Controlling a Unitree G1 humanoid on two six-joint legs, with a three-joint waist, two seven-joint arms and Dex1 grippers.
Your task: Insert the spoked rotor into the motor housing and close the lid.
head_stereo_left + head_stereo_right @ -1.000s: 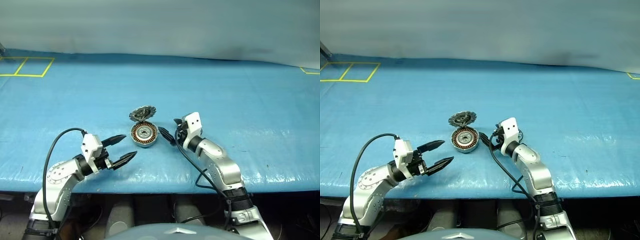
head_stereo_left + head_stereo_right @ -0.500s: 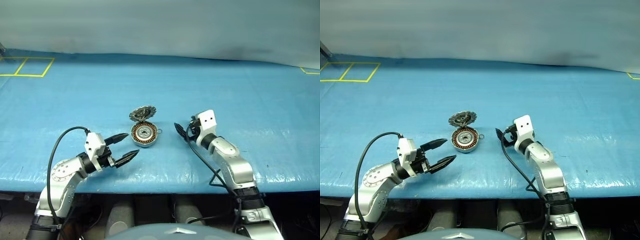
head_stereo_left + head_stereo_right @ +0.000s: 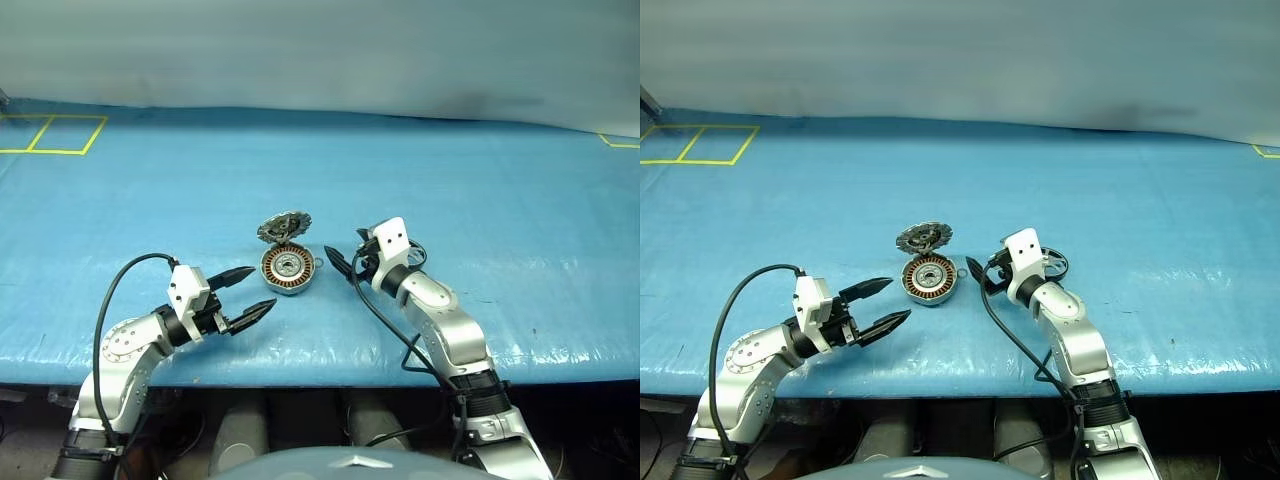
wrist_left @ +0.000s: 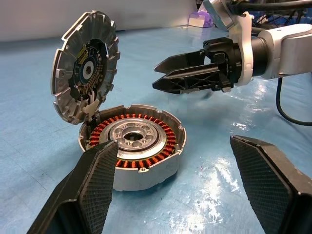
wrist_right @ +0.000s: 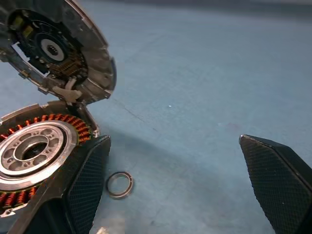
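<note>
The motor housing [image 3: 288, 269] sits on the blue table [image 3: 480, 190], near the front edge and about midway between the two arms. Its ring of copper windings and silvery centre face up, uncovered. The lid [image 3: 284, 226] stands raised from the housing's far edge on its hinge, tilted back, its notched dark inner face turned toward the robot. A tiny thin ring [image 5: 119, 185] lies flat on the table just beside the housing, on its right side. The spoked rotor [image 3: 1054, 264] lies on the table to the right of the housing, mostly hidden behind the right wrist, with part of its dark rim and spokes showing.

The right claw [image 3: 338, 265] hovers just to the right of the housing, pointing toward it; its fingers are spread wide and grip nothing. The left claw [image 3: 246, 296] waits in front of and to the left of the housing, pointing toward it, fingers also parted wide and empty.
</note>
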